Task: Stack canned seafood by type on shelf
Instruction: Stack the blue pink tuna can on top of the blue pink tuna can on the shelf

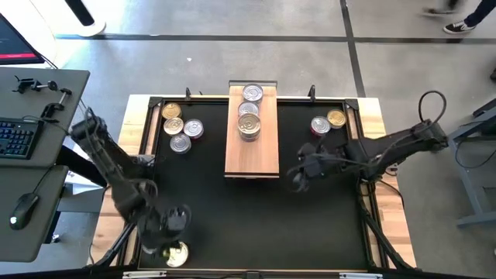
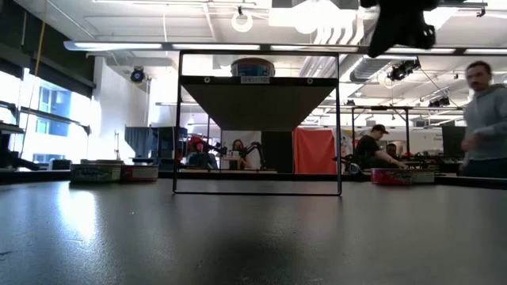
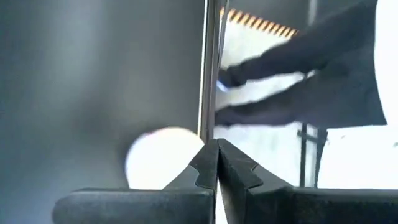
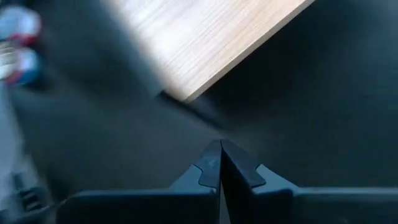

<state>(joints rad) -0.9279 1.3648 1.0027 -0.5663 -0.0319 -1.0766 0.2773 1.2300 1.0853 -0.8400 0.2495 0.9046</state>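
The light-wood shelf [image 1: 252,151] lies in the middle of the black mat, with three silver-lidded tins of canned seafood [image 1: 249,111] in a row on its far half. Several tins [image 1: 181,129] stand on the mat at the far left and two more [image 1: 328,122] at the far right. One gold-lidded tin [image 1: 177,254] sits at the mat's near left edge. My left gripper [image 3: 217,155] hovers just beside that tin [image 3: 163,157], shut and holding nothing. My right gripper [image 4: 221,152] is shut and empty over the mat, right of the shelf's near corner [image 4: 193,87].
A raised black frame [image 1: 358,116] borders the mat, with pale table wood outside it. A desk with a keyboard [image 1: 17,138] and mouse stands to the left. People show in the room beyond in the low view. Bare mat [image 1: 263,225] lies near the front.
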